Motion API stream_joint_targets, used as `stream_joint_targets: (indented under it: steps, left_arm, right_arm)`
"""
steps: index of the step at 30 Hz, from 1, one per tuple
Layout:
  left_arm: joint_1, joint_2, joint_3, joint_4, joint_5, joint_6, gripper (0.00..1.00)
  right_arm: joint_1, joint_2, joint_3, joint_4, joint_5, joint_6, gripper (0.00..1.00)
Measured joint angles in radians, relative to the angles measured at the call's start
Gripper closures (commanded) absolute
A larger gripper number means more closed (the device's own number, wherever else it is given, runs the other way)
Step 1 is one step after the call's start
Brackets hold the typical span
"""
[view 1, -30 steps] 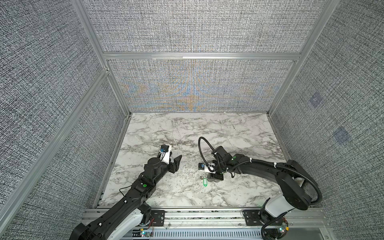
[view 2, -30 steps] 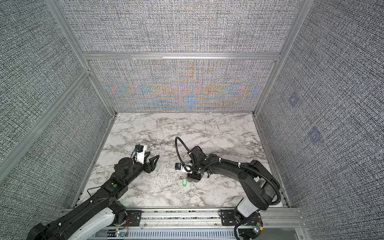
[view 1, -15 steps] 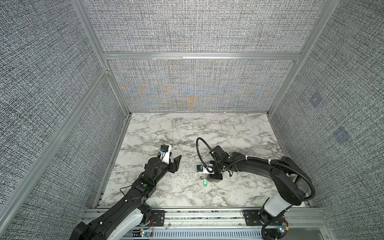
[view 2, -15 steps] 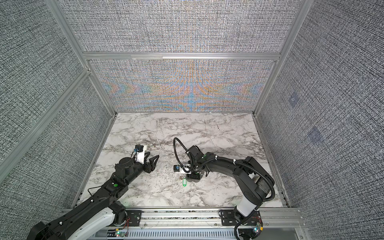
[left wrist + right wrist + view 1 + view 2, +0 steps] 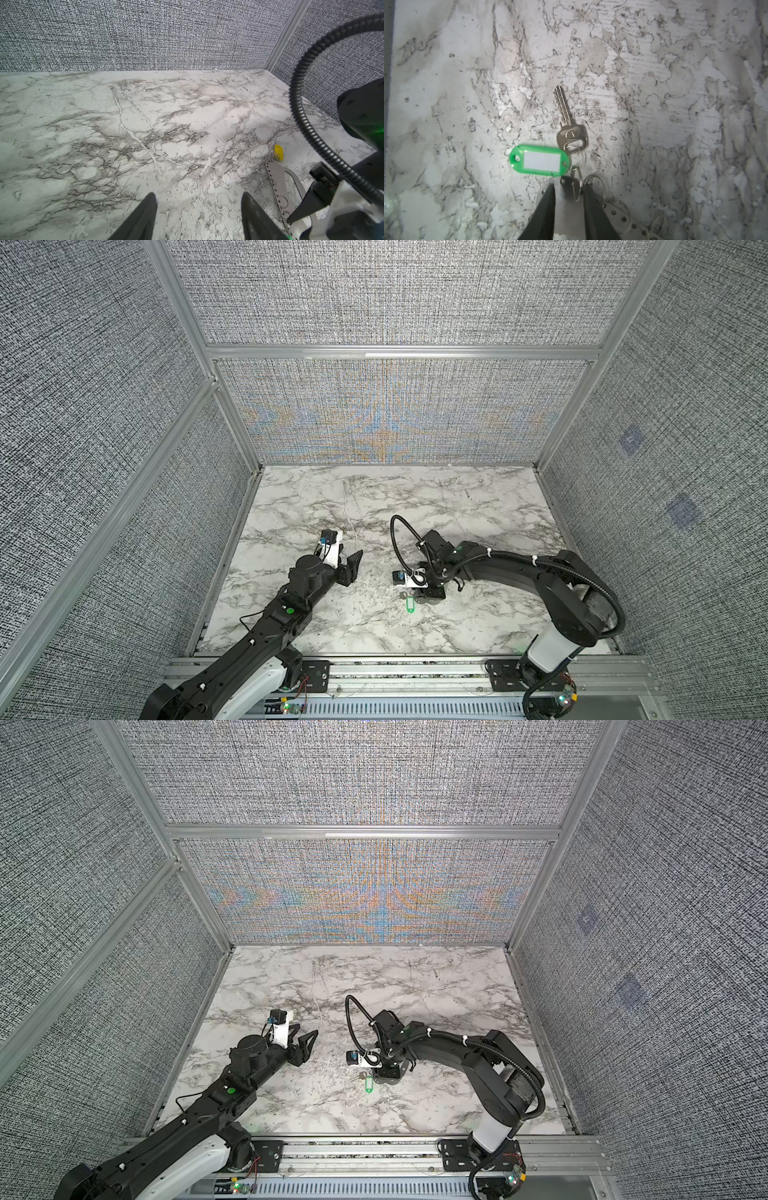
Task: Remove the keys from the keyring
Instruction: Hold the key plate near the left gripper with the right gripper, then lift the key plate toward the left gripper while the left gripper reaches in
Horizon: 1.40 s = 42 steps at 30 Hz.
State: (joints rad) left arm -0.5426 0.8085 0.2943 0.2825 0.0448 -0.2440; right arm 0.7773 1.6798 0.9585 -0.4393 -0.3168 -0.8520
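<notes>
Keyring: flat grey metal plate with holes along one edge, lying on the marble tabletop. Judged stiff, thin and light. It will likely skid on the smooth marble, so pin or pinch it at an end.

Green-tagged key: just beyond the keyring's end and joined to it by small wire rings. The green tag touches the key's bow. The rings look springy and fiddly, so the bow or the tag is the better hold.

Yellow tag: just off the keyring's opposite end. Its key cannot be made out.

Right gripper: jaws narrow, one on each side of the keyring's end. Cannot tell whether they pinch it.

Left gripper: jaws wide and empty, near the keyring's side but apart from it.

Count: 1 keyring, 2 tags, 1 key blade visible, several rings (exact number unclear), 2 grippers.
</notes>
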Motion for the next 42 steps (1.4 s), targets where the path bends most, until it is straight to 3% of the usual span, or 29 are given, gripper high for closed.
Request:
stream_joint_targets:
  steps: [14, 26, 33, 42]
  left_arm:
    - [0.0, 0.001, -0.004, 0.001, 0.0, 0.001, 0.34]
    - [0.0, 0.002, -0.004, 0.001, 0.004, 0.005, 0.34]
    - [0.0, -0.004, -0.004, 0.001, 0.004, 0.008, 0.34]
    - [0.0, -0.012, 0.0, 0.0, 0.013, 0.028, 0.36]
  right_arm:
    - [0.0, 0.02, 0.018, -0.028, 0.019, -0.015, 0.88]
    - [0.001, 0.04, 0.037, -0.031, 0.024, -0.014, 0.89]
    - [0.001, 0.04, 0.042, -0.035, 0.021, -0.016, 1.0]
    - [0.001, -0.071, 0.043, -0.034, 0.002, -0.008, 1.0]
